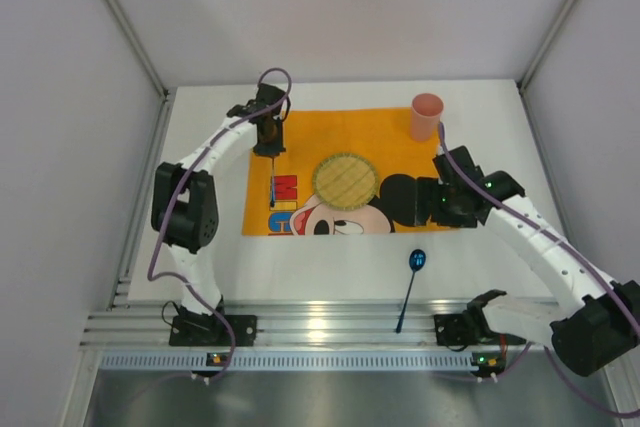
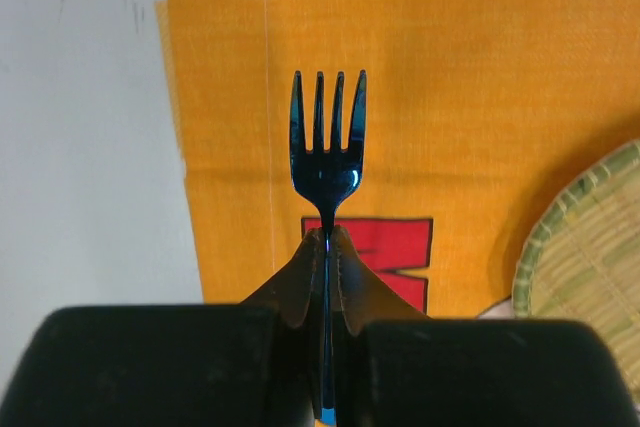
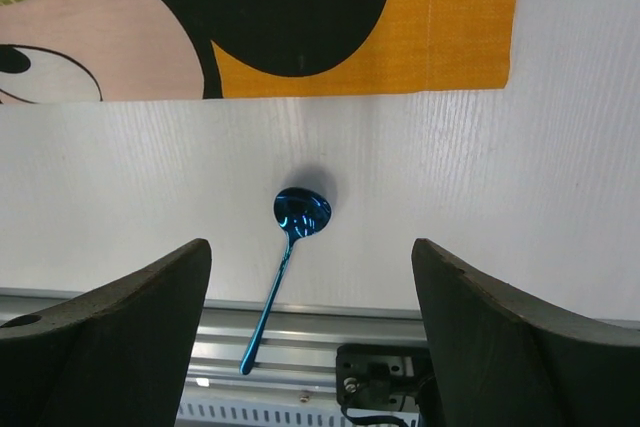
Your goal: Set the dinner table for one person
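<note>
The white dinner table carries an orange cartoon placemat. My left gripper hangs over the mat's left part, shut on the handle of a blue fork. In the left wrist view the gripper pinches the fork with the tines pointing away over the mat. A blue spoon lies on bare table in front of the mat. My right gripper is open over the mat's right edge. In the right wrist view the gripper is empty, with the spoon below it.
A round woven plate lies at the middle of the placemat. A pink cup stands at the mat's far right corner. An aluminium rail runs along the near edge, under the spoon's handle end. White walls close in the table.
</note>
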You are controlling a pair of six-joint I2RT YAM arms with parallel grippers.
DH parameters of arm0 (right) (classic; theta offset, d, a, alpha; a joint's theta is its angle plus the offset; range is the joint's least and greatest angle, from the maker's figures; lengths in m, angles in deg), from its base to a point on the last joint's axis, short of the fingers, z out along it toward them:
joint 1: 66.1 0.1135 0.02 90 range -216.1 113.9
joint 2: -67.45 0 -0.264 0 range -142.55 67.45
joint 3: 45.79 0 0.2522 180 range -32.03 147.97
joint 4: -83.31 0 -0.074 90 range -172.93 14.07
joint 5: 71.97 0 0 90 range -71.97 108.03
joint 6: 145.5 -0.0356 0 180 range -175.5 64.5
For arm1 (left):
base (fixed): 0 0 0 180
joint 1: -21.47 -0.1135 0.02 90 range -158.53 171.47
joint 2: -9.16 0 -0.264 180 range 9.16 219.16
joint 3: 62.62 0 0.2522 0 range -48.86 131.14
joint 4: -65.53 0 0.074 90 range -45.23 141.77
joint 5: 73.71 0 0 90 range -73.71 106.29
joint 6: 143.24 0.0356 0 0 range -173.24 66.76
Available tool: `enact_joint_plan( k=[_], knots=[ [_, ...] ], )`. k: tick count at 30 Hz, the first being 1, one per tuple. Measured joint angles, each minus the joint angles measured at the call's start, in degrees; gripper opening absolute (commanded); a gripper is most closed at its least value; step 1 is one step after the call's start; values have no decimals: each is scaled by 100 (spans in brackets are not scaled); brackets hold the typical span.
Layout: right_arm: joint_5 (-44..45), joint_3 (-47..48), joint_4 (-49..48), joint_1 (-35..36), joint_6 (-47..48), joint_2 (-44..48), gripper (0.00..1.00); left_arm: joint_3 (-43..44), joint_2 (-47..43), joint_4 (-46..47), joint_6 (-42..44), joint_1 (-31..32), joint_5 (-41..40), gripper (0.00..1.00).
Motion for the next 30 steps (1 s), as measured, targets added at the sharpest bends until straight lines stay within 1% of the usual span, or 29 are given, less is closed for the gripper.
enact_joint_plan(
  k=[3, 6, 8, 9, 10, 13, 17, 19, 20, 22, 23, 26, 27, 30],
  knots=[
    [37, 129, -4, 0, -46, -175, 84, 348, 555, 133, 111, -127, 129, 0],
    [61, 205, -46, -2, -90, -330, 85, 439, 872, 175, 144, -195, 170, 0],
    [63, 205, -48, -4, -109, -428, 87, 446, 1045, 175, 144, -234, 201, 0],
    [63, 205, -52, -4, -127, -505, 87, 446, 1102, 173, 144, -247, 225, 5],
    [63, 208, -55, -4, -133, -570, 87, 446, 1143, 177, 142, -267, 247, 13],
    [63, 282, -57, -4, -138, -787, 87, 444, 1198, 210, 122, -306, 293, 27],
    [63, 420, -74, -4, -142, -866, 87, 444, 1207, 275, 83, -348, 302, 37],
    [63, 468, -87, -4, -160, -868, 87, 444, 1207, 293, 79, -363, 299, 45],
    [63, 483, -96, -4, -181, -868, 88, 446, 1207, 302, 72, -369, 297, 55],
    [61, 494, -96, -4, -212, -868, 88, 476, 1207, 299, 72, -380, 293, 64],
    [61, 494, -90, -4, -234, -866, 88, 498, 1207, 299, 68, -382, 289, 72],
    [57, 494, -85, -4, -293, -820, 90, 588, 1204, 297, 35, -387, 254, 84],
    [48, 492, -85, -4, -315, -774, 90, 616, 1202, 295, 17, -387, 232, 92],
    [-33, 409, -92, -4, -389, -577, 91, 669, 1161, 280, -50, -387, 98, 94]
  ],
)
